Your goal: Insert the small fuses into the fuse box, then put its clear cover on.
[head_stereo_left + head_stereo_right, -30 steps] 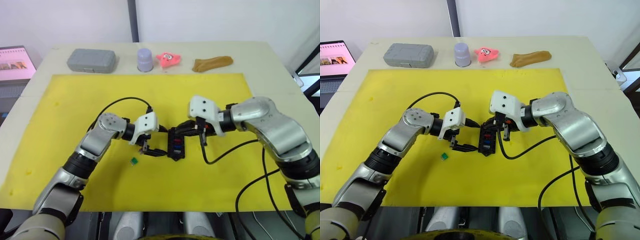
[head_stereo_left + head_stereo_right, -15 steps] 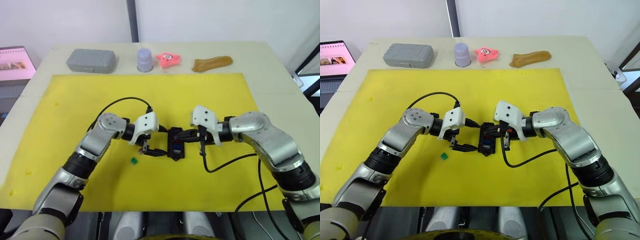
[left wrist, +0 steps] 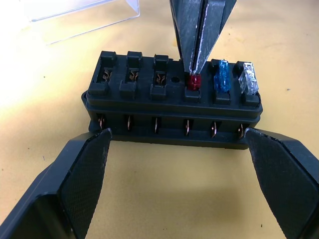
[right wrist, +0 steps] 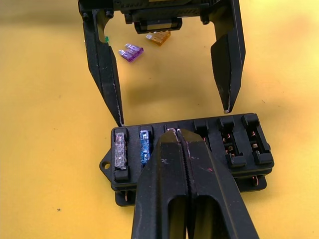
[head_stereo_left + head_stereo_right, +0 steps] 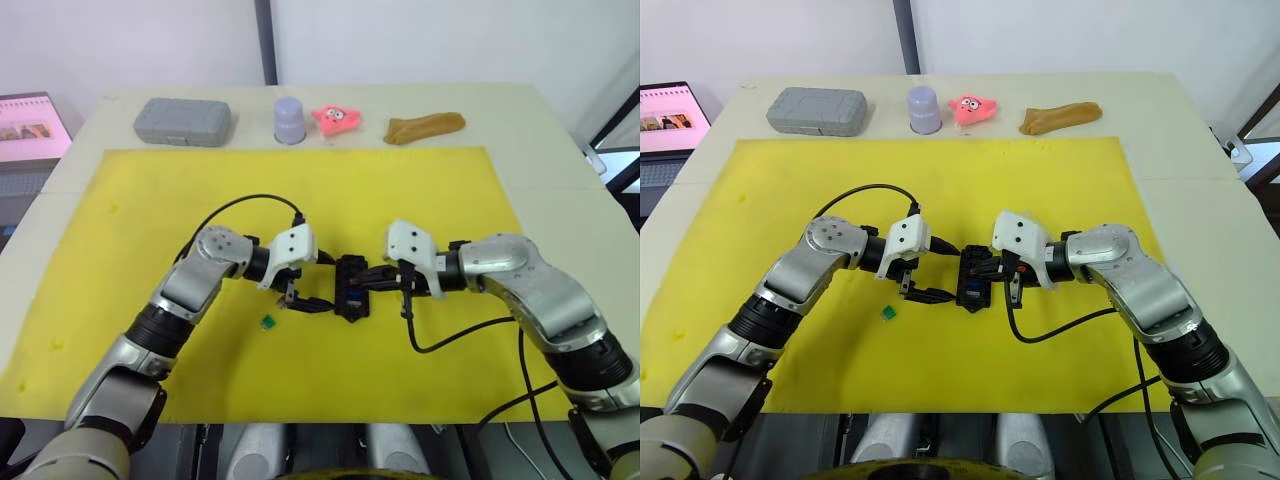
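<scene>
The black fuse box (image 5: 352, 287) lies mid-mat, with a grey fuse (image 3: 247, 79), a blue fuse (image 3: 222, 77) and a red fuse (image 3: 193, 81) standing in one row. My right gripper (image 4: 177, 133) is shut on the red fuse's top, right over the box. Open, my left gripper (image 3: 175, 135) straddles the box's long side without touching it. A green fuse (image 5: 267, 321) lies on the mat near my left wrist. A purple fuse (image 4: 130, 52) and a yellow-brown fuse (image 4: 158, 37) lie beyond the left gripper. The clear cover (image 3: 79, 12) rests on the mat behind the box.
The yellow mat (image 5: 150, 200) covers most of the table. Along the back edge stand a grey case (image 5: 183, 121), a lavender cup (image 5: 289, 119), a pink toy (image 5: 338, 117) and a brown object (image 5: 425, 127). A laptop (image 5: 30, 125) sits off the table's far left.
My right wrist has sunk lower toward the mat and levelled out, its fingertips staying at the fuse box. The left arm and the box have not moved.
</scene>
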